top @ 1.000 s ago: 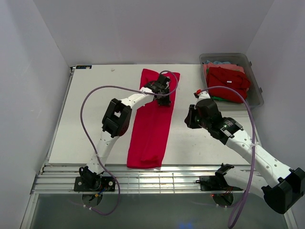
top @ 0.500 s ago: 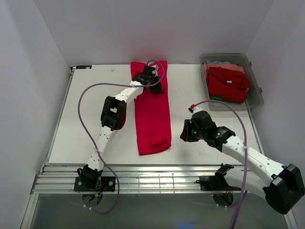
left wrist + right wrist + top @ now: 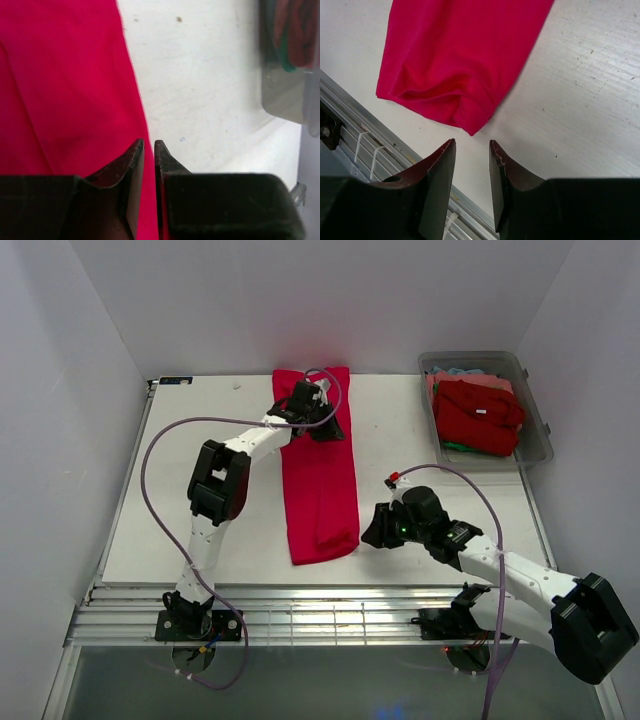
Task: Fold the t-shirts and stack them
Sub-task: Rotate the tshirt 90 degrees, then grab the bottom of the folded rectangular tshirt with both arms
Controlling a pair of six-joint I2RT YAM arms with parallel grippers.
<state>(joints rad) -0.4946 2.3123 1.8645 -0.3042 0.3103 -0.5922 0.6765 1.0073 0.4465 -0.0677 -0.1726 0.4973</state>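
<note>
Left arm (image 3: 205, 540), left of frame: white tubular links, chunky black joint housings, 1 purple left cable (image 3: 150, 465) running off it. Right arm (image 3: 520, 575), lower right, has the same white-and-black build, and its purple right cable (image 3: 497, 515) ends in a red tip (image 3: 399, 478). Left base (image 3: 190, 623) and right base (image 3: 450, 621), both black. Left gripper (image 3: 148, 145): 2 glossy black tapered fingers. Right gripper (image 3: 472, 145): 2 dark curved fingers, possibly a green light on its body.

left gripper (image 3: 325, 425) above red t-shirt (image 3: 322, 495) far end
</note>
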